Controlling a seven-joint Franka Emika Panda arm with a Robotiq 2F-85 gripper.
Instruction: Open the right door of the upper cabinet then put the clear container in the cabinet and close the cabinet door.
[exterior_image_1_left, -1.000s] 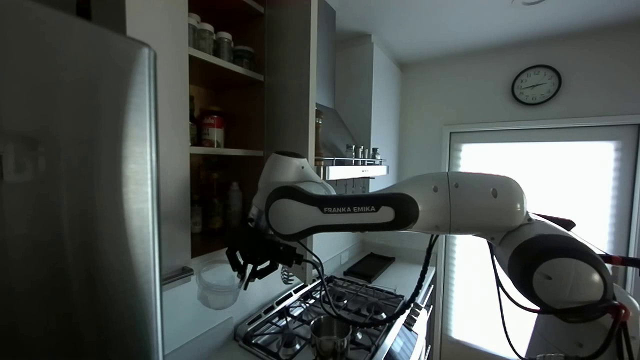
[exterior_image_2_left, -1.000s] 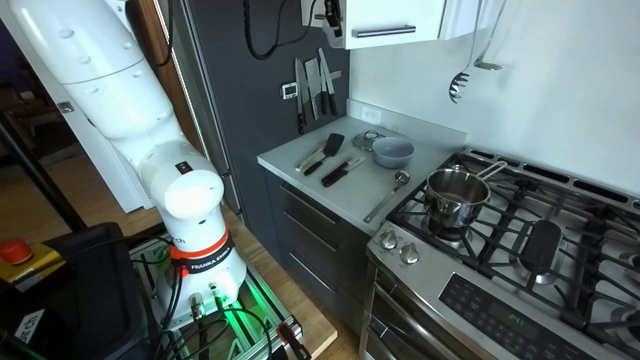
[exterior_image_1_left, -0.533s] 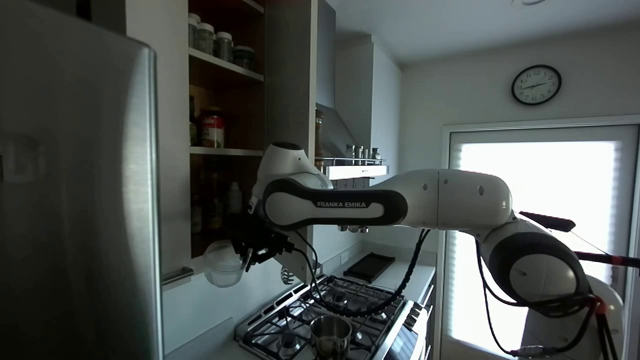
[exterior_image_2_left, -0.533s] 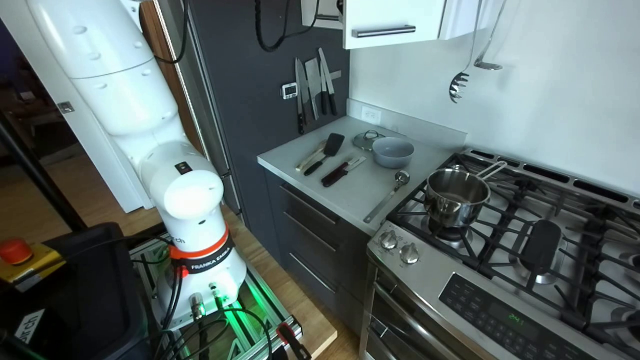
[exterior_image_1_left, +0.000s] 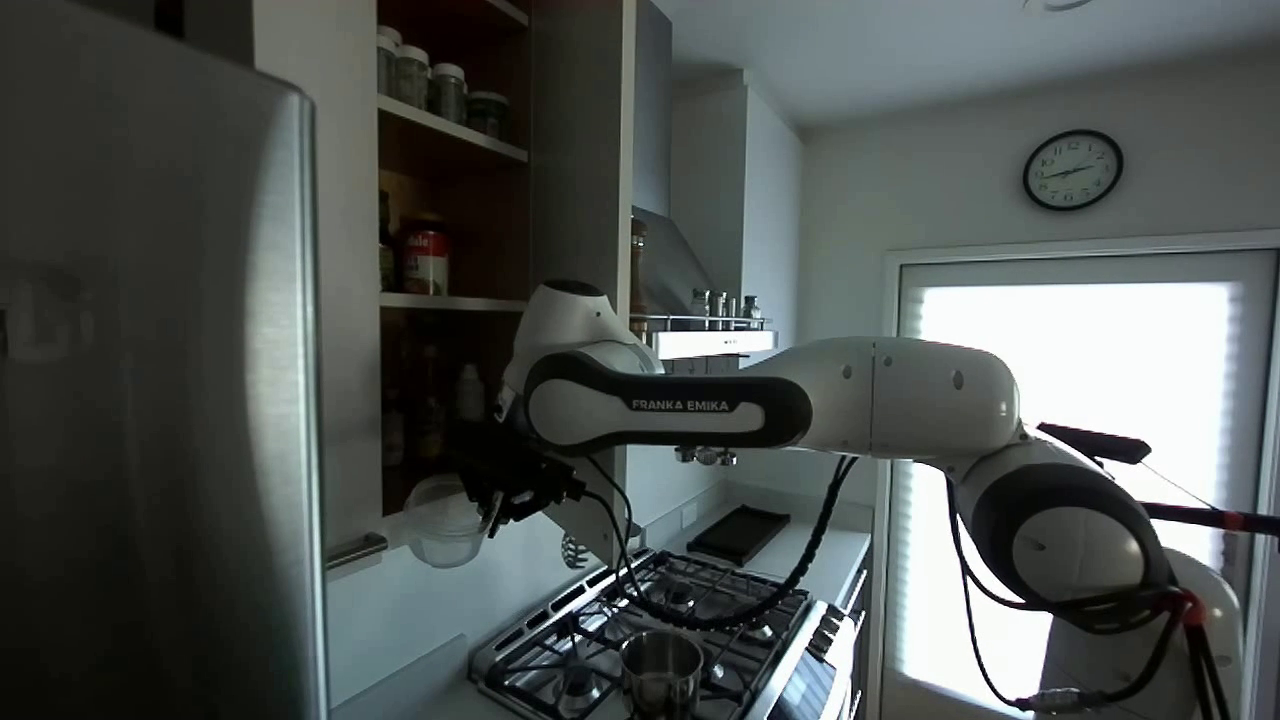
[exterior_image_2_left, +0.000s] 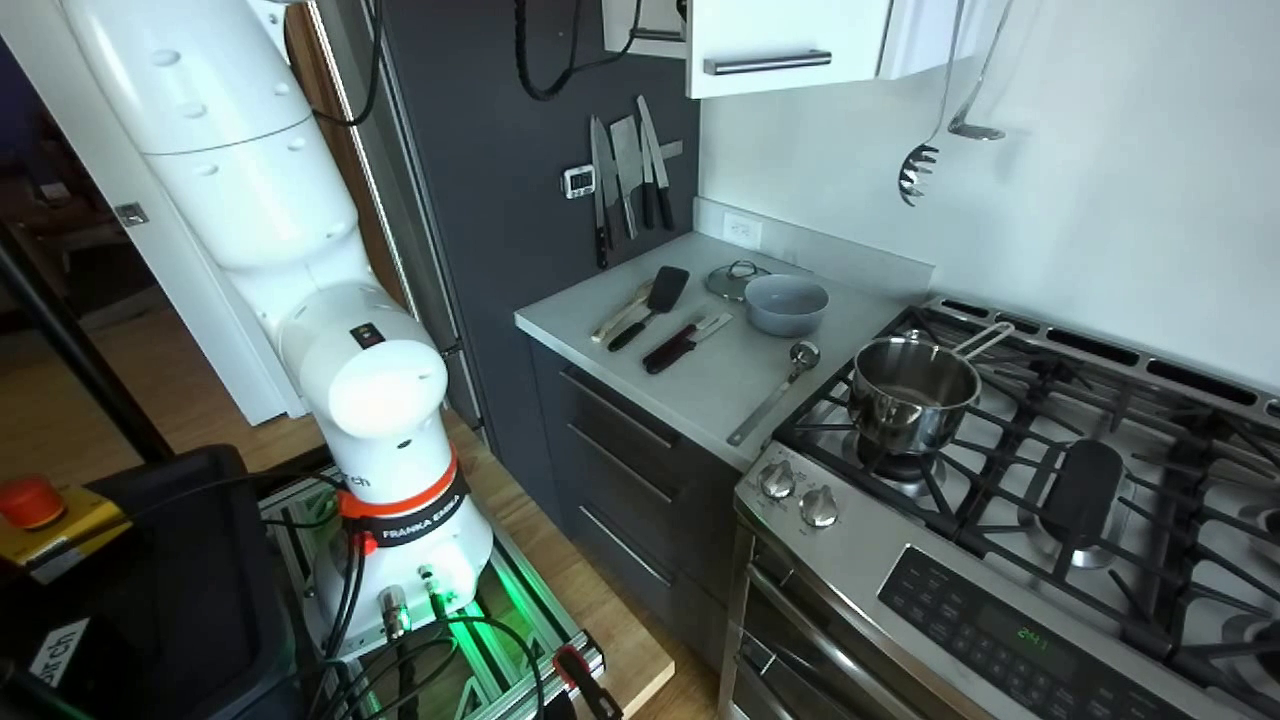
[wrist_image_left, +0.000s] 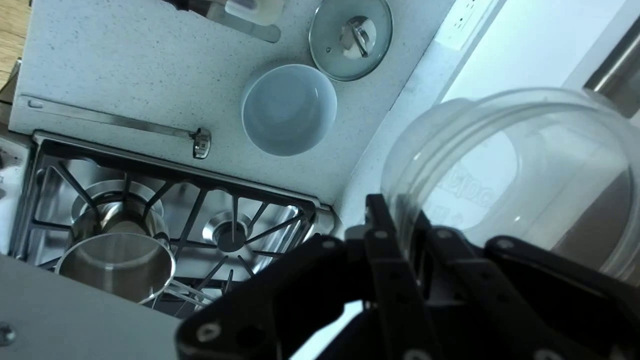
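The clear container (exterior_image_1_left: 440, 525) is a round see-through tub, also large in the wrist view (wrist_image_left: 565, 165). My gripper (exterior_image_1_left: 492, 510) is shut on its rim; in the wrist view the fingers (wrist_image_left: 400, 215) pinch the wall from both sides. The container hangs tilted in front of the upper cabinet's lower edge. The upper cabinet (exterior_image_1_left: 450, 302) is open, with jars and bottles on its shelves. Its right door (exterior_image_1_left: 582, 170) stands swung open; its bar handle (exterior_image_2_left: 768, 63) shows in an exterior view. There the container is hidden and only a dark bit of gripper shows at the door's edge.
The left door (exterior_image_1_left: 315, 400) is shut, its handle (exterior_image_1_left: 355, 553) close to the container. A steel fridge (exterior_image_1_left: 160, 400) stands in the foreground. Below are the stove (exterior_image_2_left: 1080, 500), a pot (exterior_image_2_left: 915, 395), a bowl (exterior_image_2_left: 787, 305) and utensils. The bottom shelf holds bottles (exterior_image_1_left: 430, 420).
My gripper and the clear container have risen toward the cabinet's bottom edge, and the container's tilt has changed slightly. In an exterior view they have gone up and behind the open door. Little movement in the last half second.
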